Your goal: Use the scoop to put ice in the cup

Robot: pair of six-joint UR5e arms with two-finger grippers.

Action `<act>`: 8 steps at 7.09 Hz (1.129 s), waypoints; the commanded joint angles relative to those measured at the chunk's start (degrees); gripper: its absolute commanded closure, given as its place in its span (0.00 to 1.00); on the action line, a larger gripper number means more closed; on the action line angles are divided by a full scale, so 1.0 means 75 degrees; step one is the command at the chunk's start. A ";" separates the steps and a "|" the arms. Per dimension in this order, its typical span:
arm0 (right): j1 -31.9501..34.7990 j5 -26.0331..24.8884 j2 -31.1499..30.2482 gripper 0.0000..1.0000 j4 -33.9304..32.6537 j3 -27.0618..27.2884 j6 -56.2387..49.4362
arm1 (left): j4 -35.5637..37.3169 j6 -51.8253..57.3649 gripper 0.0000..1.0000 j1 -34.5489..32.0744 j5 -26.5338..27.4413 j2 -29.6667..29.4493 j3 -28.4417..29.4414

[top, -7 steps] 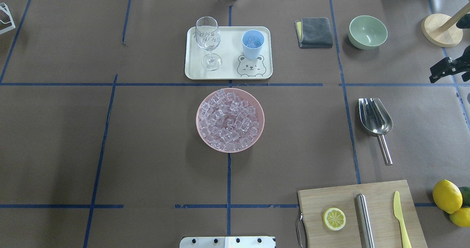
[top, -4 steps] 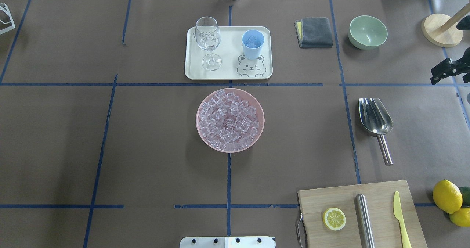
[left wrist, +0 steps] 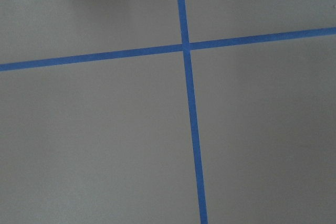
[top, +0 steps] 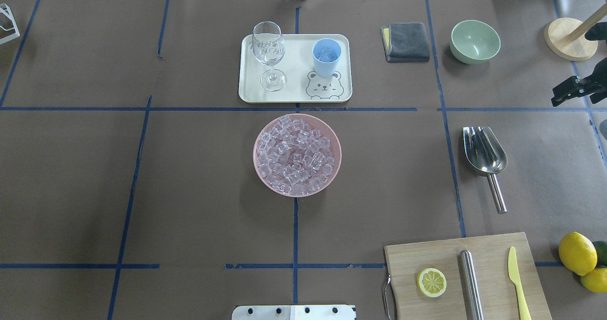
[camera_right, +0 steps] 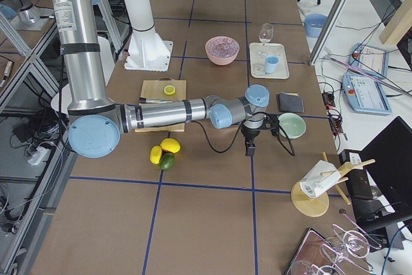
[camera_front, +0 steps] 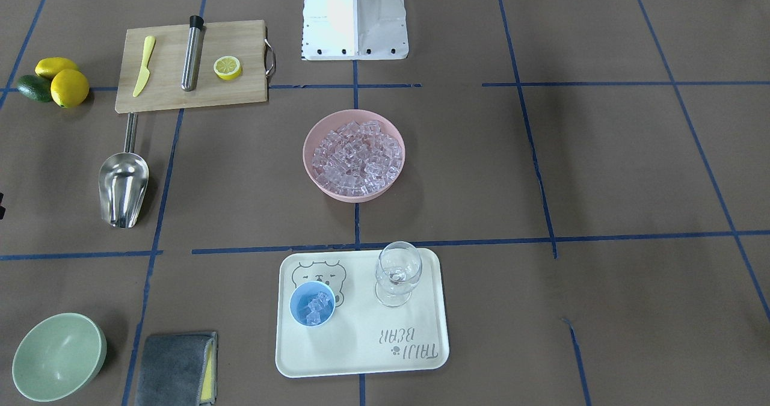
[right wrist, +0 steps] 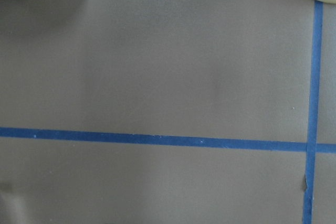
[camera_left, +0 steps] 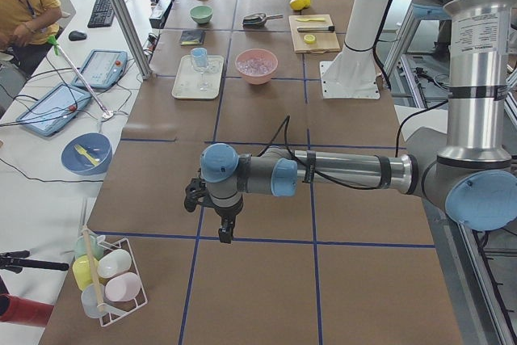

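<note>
The ice [top: 296,155] fills a pink bowl [top: 262,135] at the table's middle. The light-blue cup [top: 326,57] stands on a white tray [top: 294,96] behind the bowl, with a few cubes inside [camera_front: 314,307]. The steel scoop [top: 484,151] lies empty on the table to the right, its handle toward the robot. My right gripper [top: 564,93] is at the far right edge, above and beyond the scoop; it is open. My left gripper [camera_left: 226,232] hangs over bare table far to the left, seen only in the exterior left view; I cannot tell its state.
A wine glass [top: 269,54] shares the tray. A grey cloth [top: 407,41], green bowl [top: 474,40] and wooden stand [top: 569,38] are at the back right. A cutting board [top: 493,258] with a lemon half, steel cylinder [top: 471,282] and yellow knife is at the front right, lemons [top: 577,252] beside it.
My right gripper has shifted slightly at the right edge of the overhead view. Scoop, bowl, cup and tray have not moved.
</note>
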 commanded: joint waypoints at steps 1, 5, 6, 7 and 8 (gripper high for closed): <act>0.0003 0.0057 -0.0068 0.00 0.0213 -0.0067 -0.0065 | -0.0023 0.0001 0.00 0.0016 -0.0018 -0.0168 0.0224; 0.1187 0.1375 -0.0045 0.00 -0.1808 0.0434 -0.0111 | -0.0340 -0.0010 0.00 0.0028 -0.0637 -0.0566 0.0601; 0.1013 0.0756 -0.0056 0.00 -0.1989 0.0669 -0.0158 | -0.0212 -0.0045 0.00 0.0039 -0.0663 -0.0589 0.0566; 0.1000 0.0645 -0.0196 0.00 -0.2222 0.0660 -0.1052 | 0.0253 -0.0011 0.00 0.0039 -0.0652 -0.0729 0.0566; 0.1069 0.0389 -0.0580 0.00 -0.2271 0.0625 -0.2082 | 0.0432 0.0001 0.00 0.0039 -0.0559 -0.0742 0.0578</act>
